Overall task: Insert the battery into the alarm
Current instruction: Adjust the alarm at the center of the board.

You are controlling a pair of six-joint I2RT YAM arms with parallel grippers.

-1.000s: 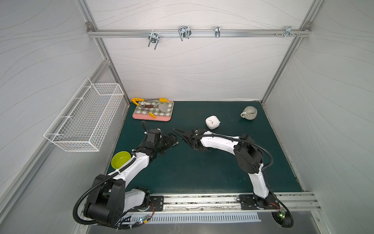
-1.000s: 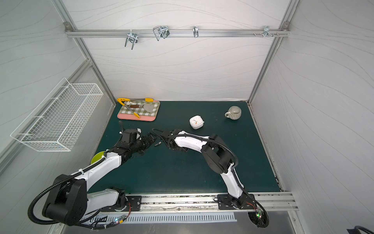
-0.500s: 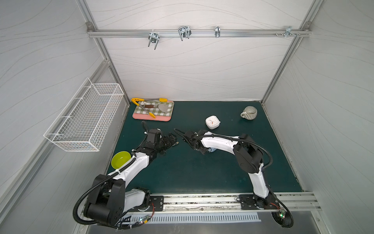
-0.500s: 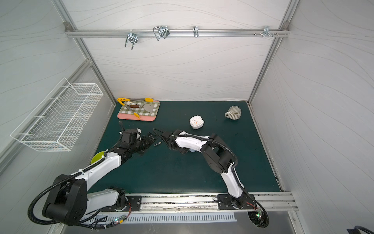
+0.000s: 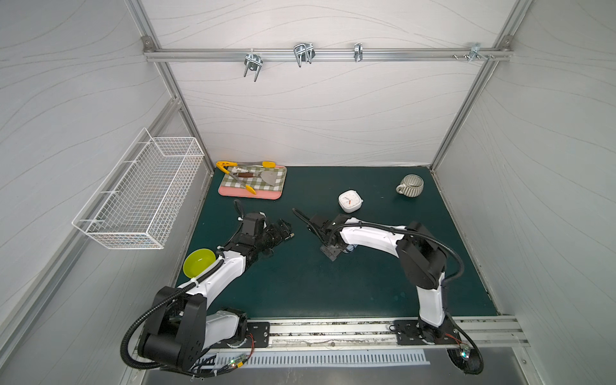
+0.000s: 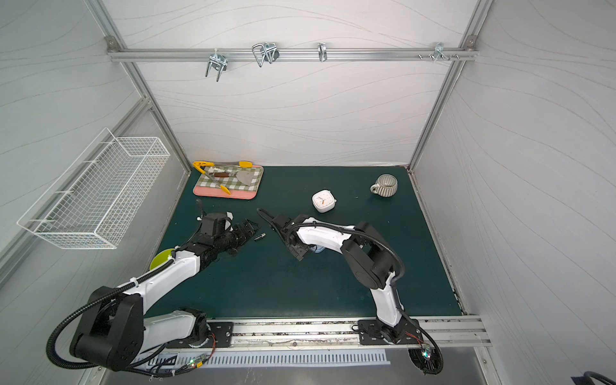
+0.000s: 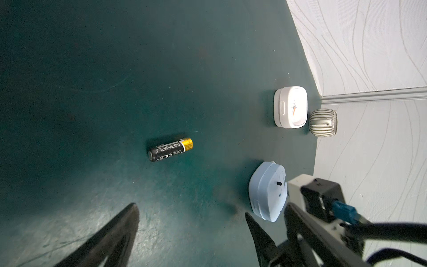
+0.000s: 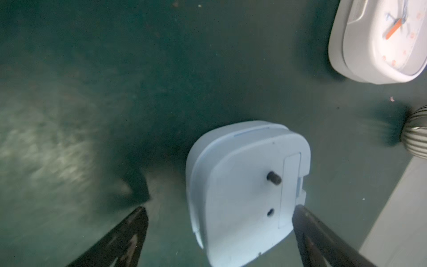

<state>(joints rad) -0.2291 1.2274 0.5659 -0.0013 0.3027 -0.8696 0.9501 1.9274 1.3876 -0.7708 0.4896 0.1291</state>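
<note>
The black and gold battery (image 7: 171, 149) lies loose on the green mat (image 5: 300, 286), just beyond my left gripper (image 7: 191, 211), which is open and empty. It also shows as a small dark cylinder in both top views (image 6: 260, 237). A light blue alarm (image 8: 242, 185) lies face down with its back and battery cover up. My right gripper (image 8: 219, 209) stands open over it, one finger close to its edge, the other well clear. In both top views this alarm (image 6: 316, 248) is mostly hidden under the right gripper (image 5: 330, 248).
A white alarm clock (image 5: 350, 201) lies face up behind the right arm, with a striped mug (image 5: 410, 185) to its right. A pink tray (image 5: 252, 181) with utensils sits at the back left. A yellow-green bowl (image 5: 199, 262) is by the left arm. A wire basket (image 5: 140, 196) hangs on the left wall.
My right gripper's jaws have spread wide around the blue alarm, and the gripper has shifted slightly to the right. The left arm and the battery have barely moved.
</note>
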